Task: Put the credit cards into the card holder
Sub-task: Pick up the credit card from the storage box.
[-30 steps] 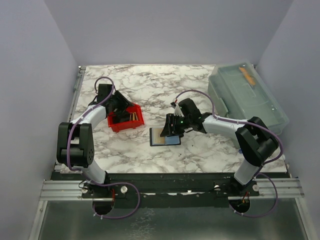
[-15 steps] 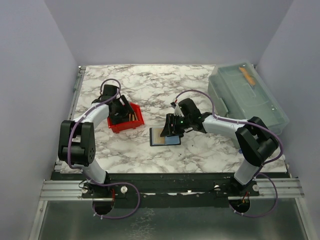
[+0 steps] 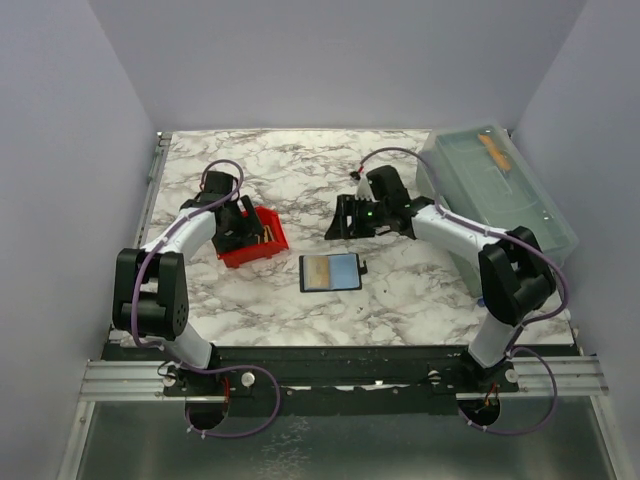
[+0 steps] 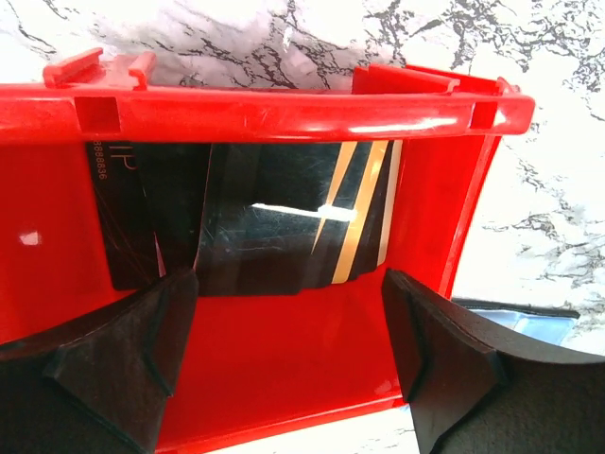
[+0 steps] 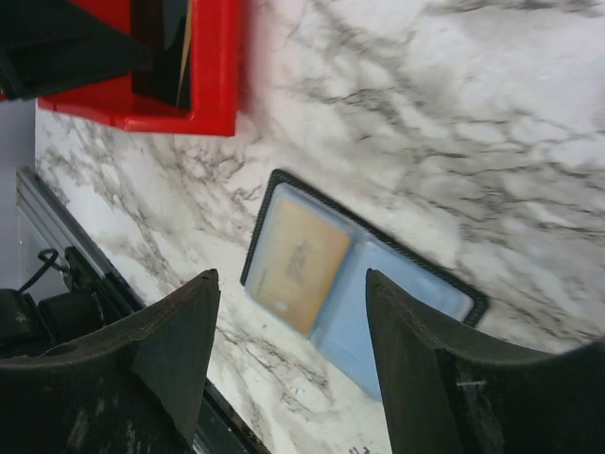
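Observation:
The black card holder (image 3: 331,272) lies open on the marble table, with a yellowish card (image 3: 316,271) in its left half and a light blue card (image 3: 345,270) in its right half. It also shows in the right wrist view (image 5: 359,274). My right gripper (image 3: 338,219) is open and empty, above and behind the holder. Dark cards with gold stripes (image 4: 284,222) lie inside the red tray (image 3: 253,238). My left gripper (image 3: 236,232) is open over the tray, its fingers (image 4: 104,364) straddling the tray floor in front of the dark cards, touching none.
A large translucent grey-blue lidded box (image 3: 495,190) stands at the back right, close to my right arm. The red tray's back wall (image 4: 284,109) rises beyond the dark cards. The table's near edge runs along a metal rail (image 3: 330,375).
My right gripper has lifted off the open card holder and moved back and slightly right. My left gripper has shifted a little further over the red tray.

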`<control>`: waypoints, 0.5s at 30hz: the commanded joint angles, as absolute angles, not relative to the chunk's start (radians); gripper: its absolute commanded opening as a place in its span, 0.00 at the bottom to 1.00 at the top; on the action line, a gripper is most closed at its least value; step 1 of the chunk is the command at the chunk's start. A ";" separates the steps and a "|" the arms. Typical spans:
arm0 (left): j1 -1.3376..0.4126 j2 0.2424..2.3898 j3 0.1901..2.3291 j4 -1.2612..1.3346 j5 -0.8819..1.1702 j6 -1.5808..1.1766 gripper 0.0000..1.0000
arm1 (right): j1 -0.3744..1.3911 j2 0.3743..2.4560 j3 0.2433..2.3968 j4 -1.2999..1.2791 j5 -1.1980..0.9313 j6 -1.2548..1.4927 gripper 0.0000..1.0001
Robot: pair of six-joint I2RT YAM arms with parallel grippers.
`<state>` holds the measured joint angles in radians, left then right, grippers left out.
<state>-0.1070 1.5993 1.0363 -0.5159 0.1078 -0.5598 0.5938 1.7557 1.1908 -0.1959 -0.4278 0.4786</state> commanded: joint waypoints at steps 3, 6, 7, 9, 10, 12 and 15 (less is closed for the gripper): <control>-0.121 1.622 1.050 -0.521 -0.041 -0.598 0.90 | 0.478 1.713 1.219 -0.317 -0.509 0.437 0.67; -0.130 1.656 1.068 -0.540 -0.095 -0.636 0.94 | 0.476 1.706 1.266 -0.423 -0.496 0.422 0.67; -0.134 1.659 1.070 -0.542 -0.115 -0.656 0.94 | 0.474 1.697 1.275 -0.448 -0.498 0.418 0.67; -0.138 1.678 1.084 -0.570 -0.172 -0.718 0.94 | 0.469 1.680 1.299 -0.497 -0.503 0.406 0.68; -0.139 1.690 1.097 -0.596 -0.201 -0.747 0.94 | 0.467 1.676 1.313 -0.526 -0.510 0.395 0.68; -0.154 1.718 1.116 -0.621 -0.261 -0.786 0.95 | 0.463 1.675 1.340 -0.582 -0.525 0.372 0.68; -0.179 1.771 1.150 -0.629 -0.293 -0.807 0.97 | 0.443 1.689 1.398 -0.671 -0.539 0.322 0.68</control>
